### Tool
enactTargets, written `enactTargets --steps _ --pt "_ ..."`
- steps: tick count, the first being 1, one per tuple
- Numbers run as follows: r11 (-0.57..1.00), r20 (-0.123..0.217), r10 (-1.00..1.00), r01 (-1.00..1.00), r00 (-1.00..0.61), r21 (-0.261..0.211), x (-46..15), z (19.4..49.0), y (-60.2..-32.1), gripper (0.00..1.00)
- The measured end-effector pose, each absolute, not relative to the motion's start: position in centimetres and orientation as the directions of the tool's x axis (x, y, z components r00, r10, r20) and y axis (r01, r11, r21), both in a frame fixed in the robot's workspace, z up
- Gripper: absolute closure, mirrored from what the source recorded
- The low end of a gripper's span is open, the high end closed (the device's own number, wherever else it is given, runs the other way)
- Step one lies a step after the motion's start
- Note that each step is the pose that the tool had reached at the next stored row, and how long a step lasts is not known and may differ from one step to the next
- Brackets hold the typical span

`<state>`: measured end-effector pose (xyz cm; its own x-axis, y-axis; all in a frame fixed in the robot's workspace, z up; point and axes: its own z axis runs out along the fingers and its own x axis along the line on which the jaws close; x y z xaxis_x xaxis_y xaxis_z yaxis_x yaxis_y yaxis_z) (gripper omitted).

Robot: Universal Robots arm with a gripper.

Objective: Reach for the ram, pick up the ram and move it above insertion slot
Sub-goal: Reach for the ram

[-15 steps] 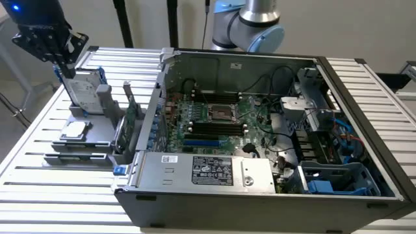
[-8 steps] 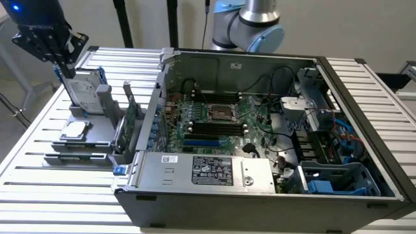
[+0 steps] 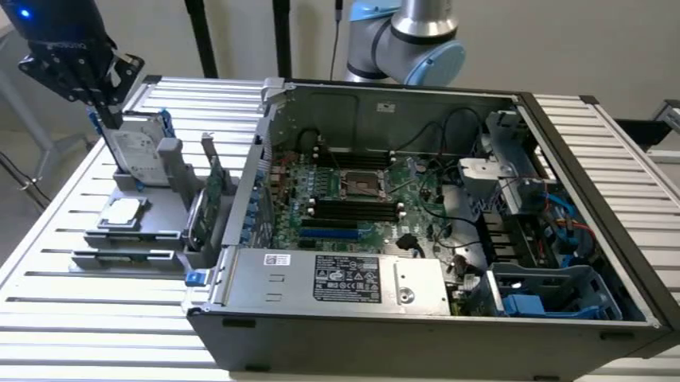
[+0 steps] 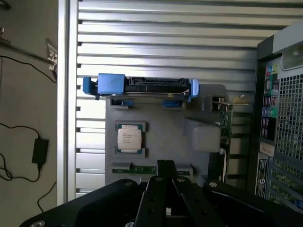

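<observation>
Over the grey parts holder [image 4: 170, 137] beside the open computer case [image 3: 425, 334], the gripper [image 4: 165, 164] is hanging with its fingers clenched together, grasping nothing.

The ram [image 4: 137, 168] is lying in a narrow slot along one edge of the holder. The processor [image 4: 129, 138] is sitting between it and the blue-ended hard drive [image 4: 142, 86]. In the wrist view the closed fingertips are showing right beside one end of the ram, and how high above it they are cannot be told. In the exterior view the gripper [image 3: 107, 107] is hovering at the exterior view's left, over the upright hard drive [image 3: 143, 151]. The taller green card [image 3: 215, 195] is standing between the holder and the case. The dark memory slots [image 3: 351, 208] are lying inside the case, well apart from the gripper.
</observation>
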<state>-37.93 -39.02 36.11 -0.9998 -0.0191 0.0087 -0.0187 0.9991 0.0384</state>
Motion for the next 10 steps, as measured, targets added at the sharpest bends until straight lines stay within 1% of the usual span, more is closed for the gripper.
enactTargets --steps 10 --pt "0.999 0.008 -0.019 -0.019 -1.000 0.038 -37.9 35.7 -43.5 0.89"
